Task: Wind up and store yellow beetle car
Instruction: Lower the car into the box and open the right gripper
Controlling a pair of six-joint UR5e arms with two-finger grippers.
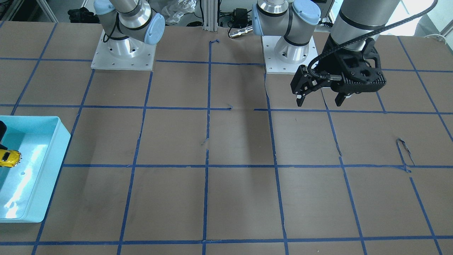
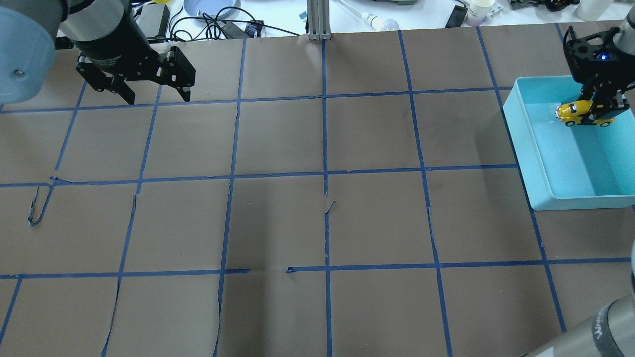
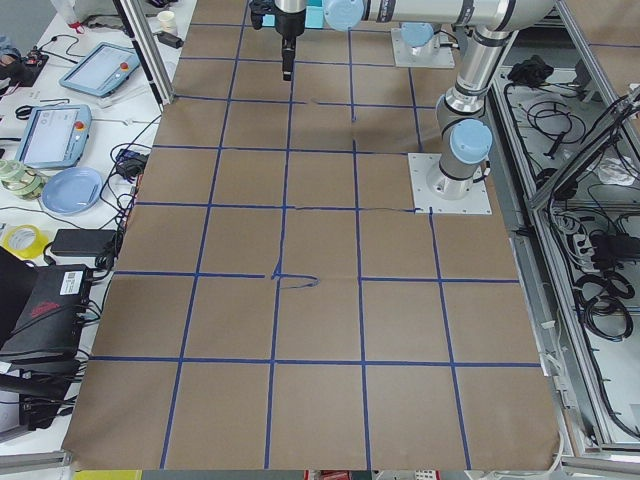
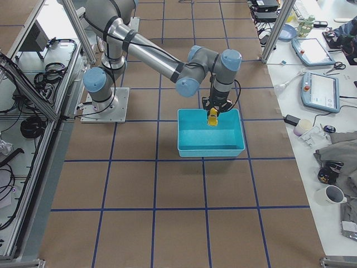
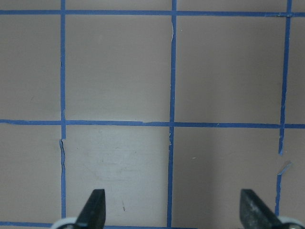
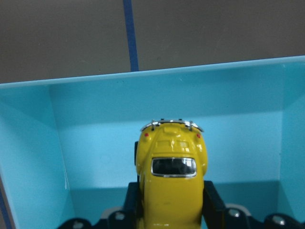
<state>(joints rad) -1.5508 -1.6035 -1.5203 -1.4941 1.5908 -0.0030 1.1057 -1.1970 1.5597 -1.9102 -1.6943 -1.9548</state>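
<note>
The yellow beetle car (image 6: 171, 176) is a small glossy toy held between the fingers of my right gripper (image 2: 593, 111), which is shut on its sides. The car hangs over the inside of the light-blue bin (image 2: 526, 163), near its far end; it also shows in the overhead view (image 2: 573, 110), the front view (image 1: 9, 157) and the right side view (image 4: 213, 116). My left gripper (image 2: 154, 94) is open and empty, held above the bare table at the far left, as the left wrist view shows (image 5: 171, 212).
The light-blue bin (image 1: 53, 166) holds nothing but the hanging car and sits at the table's right end. The brown table (image 2: 322, 223) bears a grid of blue tape. Cables, cups and tablets lie beyond the far edge.
</note>
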